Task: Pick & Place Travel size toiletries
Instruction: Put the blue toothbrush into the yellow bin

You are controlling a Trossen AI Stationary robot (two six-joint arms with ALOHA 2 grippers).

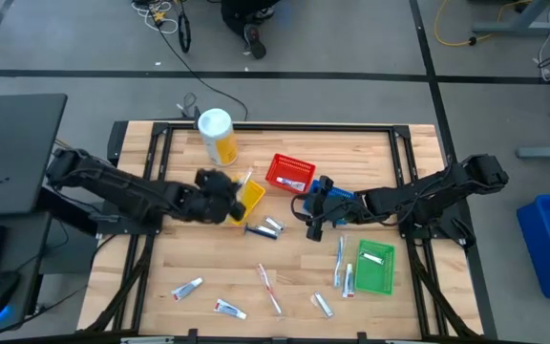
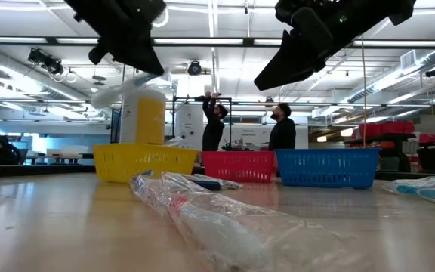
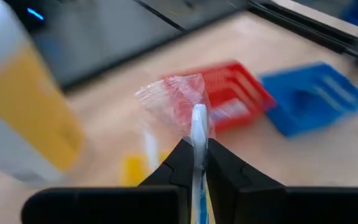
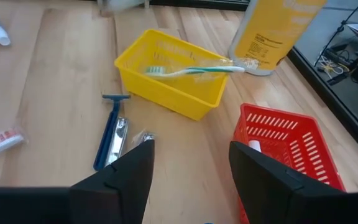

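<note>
My left gripper (image 1: pixel 225 196) (image 3: pixel 197 146) hangs above the yellow basket (image 1: pixel 248 199) and is shut on a pale blue-and-white toothbrush in a clear wrapper (image 3: pixel 197 121). A second toothbrush (image 4: pixel 191 71) lies across that basket, resting on its rim. My right gripper (image 1: pixel 311 227) (image 4: pixel 191 155) is open and touches nothing; it hovers at the near edge of the blue basket (image 1: pixel 337 199). A blue razor (image 4: pixel 109 132) and two small nail clippers lie on the table between the grippers. Tubes and more toothbrushes (image 1: pixel 270 287) lie toward the near edge. My left gripper pinches the wrapped toothbrush between its two fingers (image 3: pixel 182 162), which lie along its length. The stem (image 3: pixel 199 134) and the crinkled wrapper end (image 3: pixel 176 96) stick out past the fingertips. The toothbrush (image 2: pixel 112 94) is lifted clear of the table and basket and shows slanting under the gripper.
A tall white-and-yellow canister (image 1: pixel 216 134) stands just beyond the yellow basket. The red basket (image 1: pixel 289 172) holds a tube (image 4: pixel 253 146). The green basket (image 1: pixel 375 268) sits near the right, with toothbrushes (image 1: pixel 340 263) beside it. A wrapped item (image 2: pixel 202 208) lies close to the low camera. People stand in the room behind.
</note>
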